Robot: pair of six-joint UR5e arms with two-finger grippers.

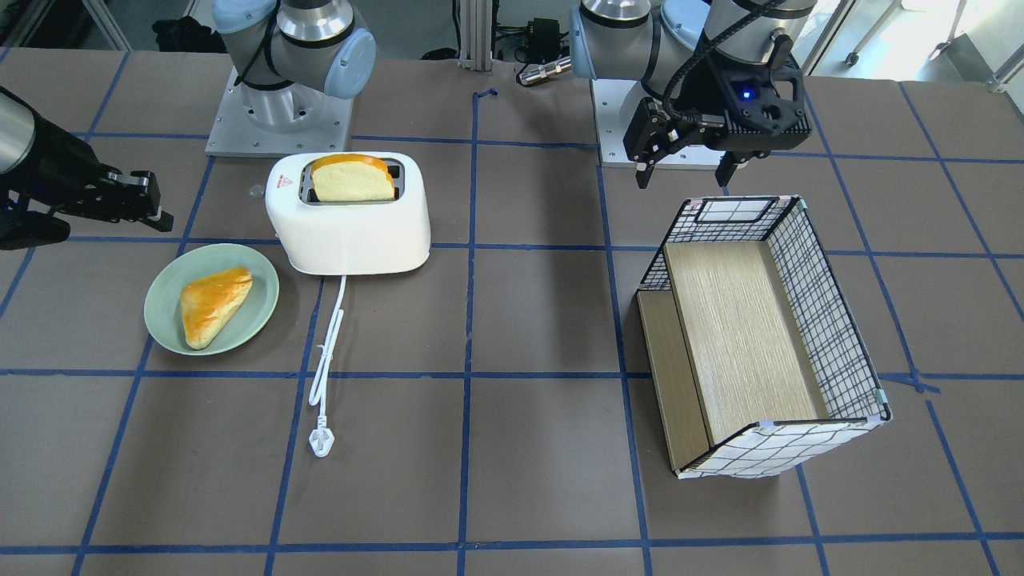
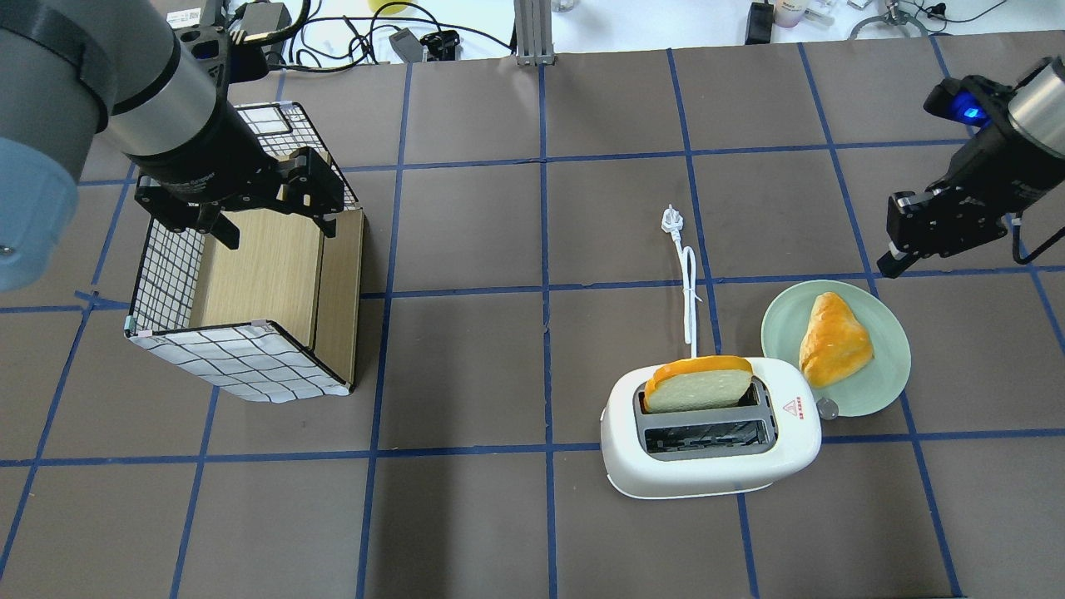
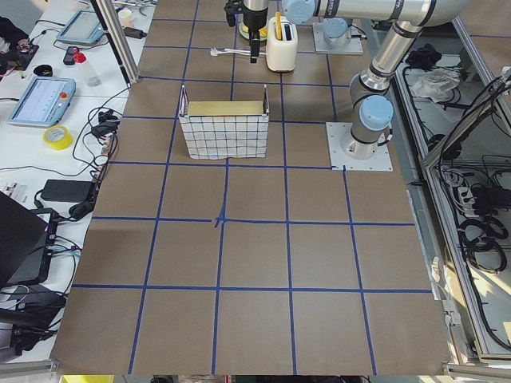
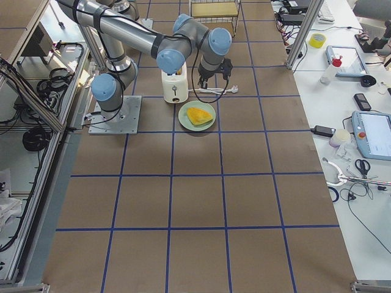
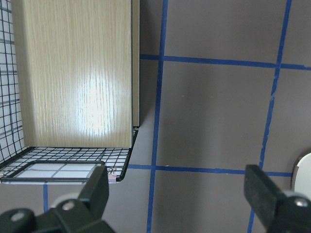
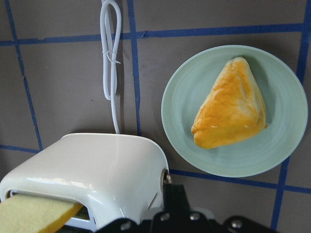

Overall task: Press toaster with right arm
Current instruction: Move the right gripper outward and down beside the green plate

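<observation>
The white toaster (image 1: 352, 232) stands on the table with a slice of bread (image 1: 352, 180) upright in one slot. It also shows in the overhead view (image 2: 707, 466) and the right wrist view (image 6: 97, 170). A small silver lever knob (image 2: 826, 408) sticks out of its end by the red triangle mark. My right gripper (image 2: 894, 249) is shut and empty. It hovers beyond the green plate (image 2: 882, 391), apart from the toaster. In the right wrist view its fingertips (image 6: 174, 194) point down near the toaster's end. My left gripper (image 2: 274, 229) is open and empty above the checked box (image 2: 241, 358).
The plate holds a golden pastry (image 2: 832, 341) right beside the toaster's lever end. The toaster's white cord (image 2: 689, 291) and plug (image 2: 671, 220) lie on the table away from the robot. The checked box has a wooden floor (image 5: 73, 73).
</observation>
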